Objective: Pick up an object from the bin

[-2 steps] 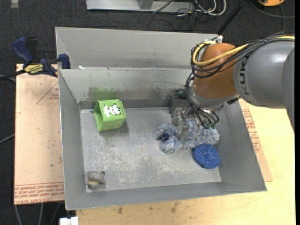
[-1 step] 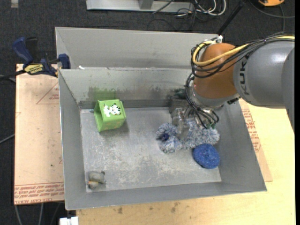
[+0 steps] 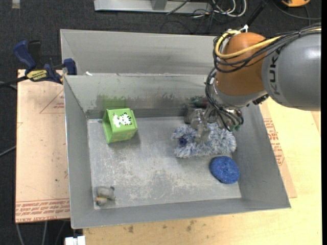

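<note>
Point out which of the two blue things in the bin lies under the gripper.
The shaggy blue-and-white cloth, right beneath the gripper. The solid blue round lump lies in front of it, nearer the bin's front wall, with nothing over it.

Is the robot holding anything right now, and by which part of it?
It cannot be told. The end effector sits on the fluffy blue-and-white cloth in the back right of the bin, at its far edge, but no grip shows.
</note>
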